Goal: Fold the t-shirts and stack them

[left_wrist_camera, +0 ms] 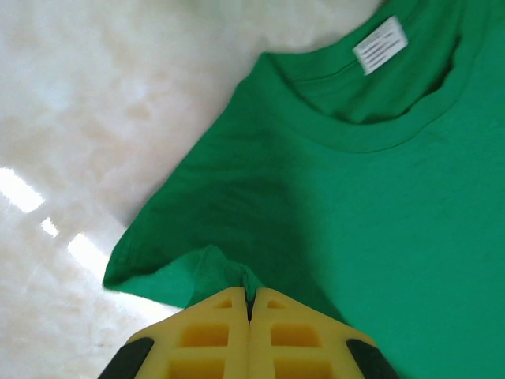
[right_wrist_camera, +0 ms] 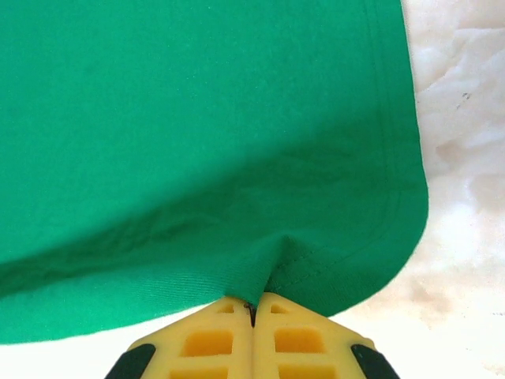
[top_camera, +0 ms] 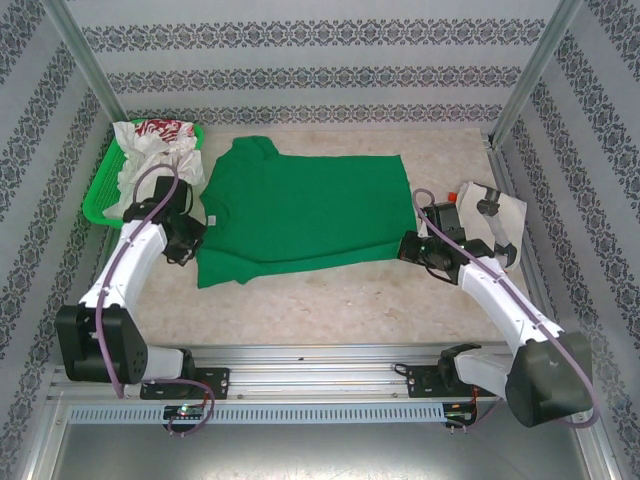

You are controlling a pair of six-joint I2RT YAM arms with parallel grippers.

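A plain bright green cotton t-shirt point(top_camera: 300, 210) lies spread on the pale marbled surface point(top_camera: 340, 300), its collar toward the left arm and its hem toward the right. The left claw point(left_wrist_camera: 251, 304) is closed on a fold of cloth at the near sleeve, just beside the collar. The right claw point(right_wrist_camera: 252, 309) is pinched tight on the near corner of the hem, and the cloth puckers into both grips. Crumpled white t-shirts point(top_camera: 150, 165), one with red print, wait in the bright green plastic mesh basket point(top_camera: 100, 195) at the far left corner. This looks like the start of the first fold, with the near long edge gripped at both ends and already raised. The next move probably calls for both arms to move together and carry that edge evenly across toward the far side, keeping it taut so the crease runs straight.
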